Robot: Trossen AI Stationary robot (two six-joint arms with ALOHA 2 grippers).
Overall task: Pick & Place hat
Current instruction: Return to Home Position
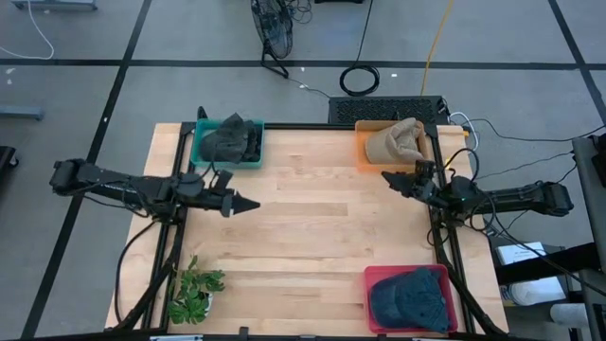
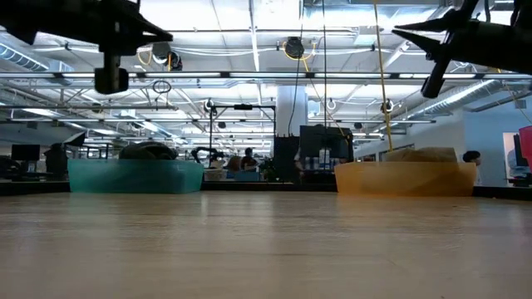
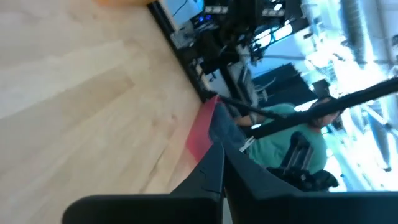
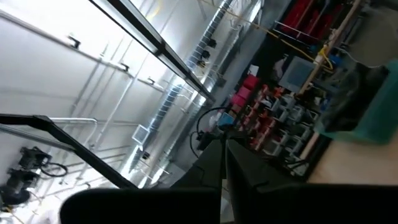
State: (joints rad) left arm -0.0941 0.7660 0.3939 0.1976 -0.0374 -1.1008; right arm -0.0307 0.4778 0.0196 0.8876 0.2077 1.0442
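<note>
Black cap [image 1: 227, 140] lies in the green bin [image 1: 227, 166] at the tabletop's far left corner, well apart from both my claws. My left claw [image 1: 249, 203] hangs above the wood towards the left edge, fingers pressed together. My right claw [image 1: 387, 175] hangs near the right edge, just beside the orange bin [image 1: 360, 152], fingers likewise pressed together. The red bin [image 1: 371, 284] sits at the near right corner.
</note>
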